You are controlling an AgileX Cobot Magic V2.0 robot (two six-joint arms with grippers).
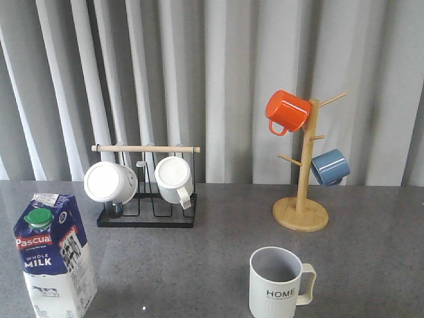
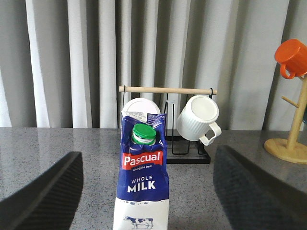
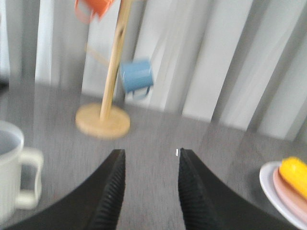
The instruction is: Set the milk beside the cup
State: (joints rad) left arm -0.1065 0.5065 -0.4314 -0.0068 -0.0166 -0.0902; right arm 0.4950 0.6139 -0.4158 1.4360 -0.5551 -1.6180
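Note:
The milk carton, dark blue above and white below with a green cap, stands upright at the front left of the table. In the left wrist view the milk stands between my left gripper's wide-open fingers, which do not touch it. The ribbed HOME cup stands at the front centre-right, handle to the right. In the right wrist view the cup is at the picture's edge, beside my right gripper, which is open and empty over bare table. Neither gripper shows in the front view.
A black rack with a wooden bar holds two white mugs at the back left. A wooden mug tree carries an orange mug and a blue mug. A plate with food shows in the right wrist view.

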